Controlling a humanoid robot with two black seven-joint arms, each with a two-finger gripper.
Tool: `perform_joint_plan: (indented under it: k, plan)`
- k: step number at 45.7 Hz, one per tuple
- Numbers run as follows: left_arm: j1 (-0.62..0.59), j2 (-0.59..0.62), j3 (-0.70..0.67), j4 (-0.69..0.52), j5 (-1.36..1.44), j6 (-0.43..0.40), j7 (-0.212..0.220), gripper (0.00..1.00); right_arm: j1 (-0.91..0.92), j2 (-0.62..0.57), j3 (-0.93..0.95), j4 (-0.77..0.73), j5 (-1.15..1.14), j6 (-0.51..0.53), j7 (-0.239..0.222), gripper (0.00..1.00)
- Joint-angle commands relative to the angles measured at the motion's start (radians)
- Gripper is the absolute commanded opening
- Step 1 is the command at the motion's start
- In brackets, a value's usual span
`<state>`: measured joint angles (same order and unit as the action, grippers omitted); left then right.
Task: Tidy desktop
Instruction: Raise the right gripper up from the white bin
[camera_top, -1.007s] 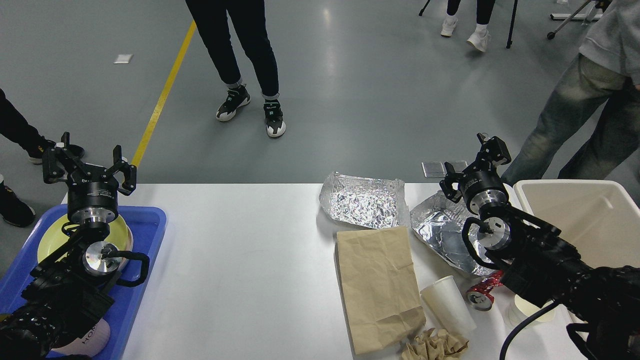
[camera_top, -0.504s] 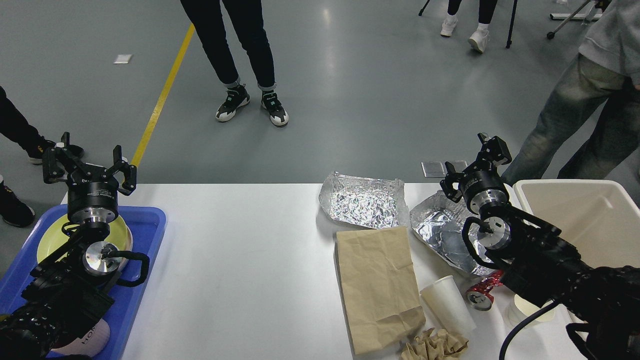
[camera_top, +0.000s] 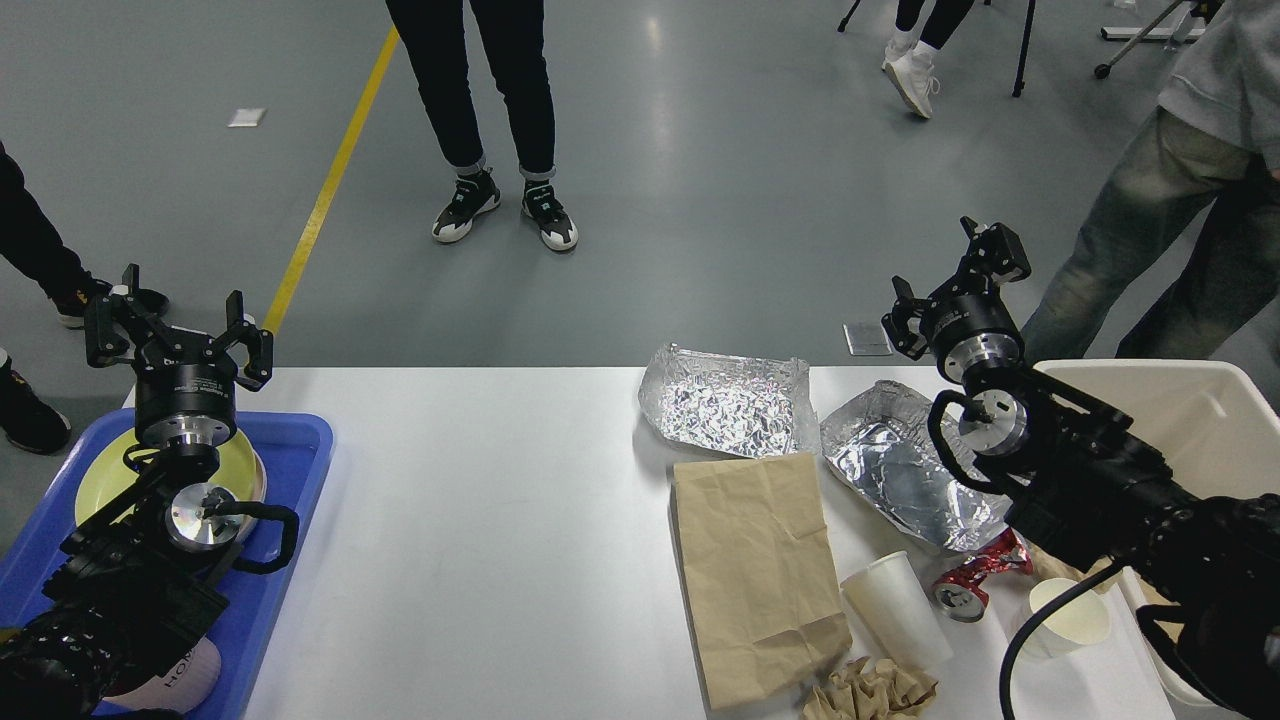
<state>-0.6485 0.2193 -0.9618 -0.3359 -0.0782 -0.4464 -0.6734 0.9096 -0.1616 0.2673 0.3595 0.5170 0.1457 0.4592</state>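
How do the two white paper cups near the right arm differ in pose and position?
The longer white cup lies tipped on its side beside the brown paper bag, while the shorter cup stands upright with its open mouth facing up. The lying cup is fully in view; the standing one is partly crossed by the right arm's cable. The crushed red can lies between them. Both are white, appear empty, and sit on the desktop.

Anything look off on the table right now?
Yes, litter on the white desktop: white paper cup tipped on its side, crushed red can beside it, crumpled brown paper wad at the near edge.
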Motion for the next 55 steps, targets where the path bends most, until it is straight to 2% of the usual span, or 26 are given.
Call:
perform_joint_plan:
  k: [1, 30, 55]
  plan:
    - [0.000, 0.000, 0.000, 0.000, 0.000, 0.000, 0.000, 0.96, 0.023, -0.032, 0.006, -0.001, 0.000, -0.001, -0.001, 1.00]
    - [0.001, 0.000, 0.000, 0.000, 0.000, 0.000, 0.000, 0.96, 0.023, -0.114, 0.009, -0.002, 0.000, 0.005, 0.001, 1.00]
    - [0.001, 0.000, 0.000, 0.000, 0.000, 0.000, 0.000, 0.96, 0.051, -0.128, -0.020, -0.039, -0.020, 0.011, 0.003, 1.00]
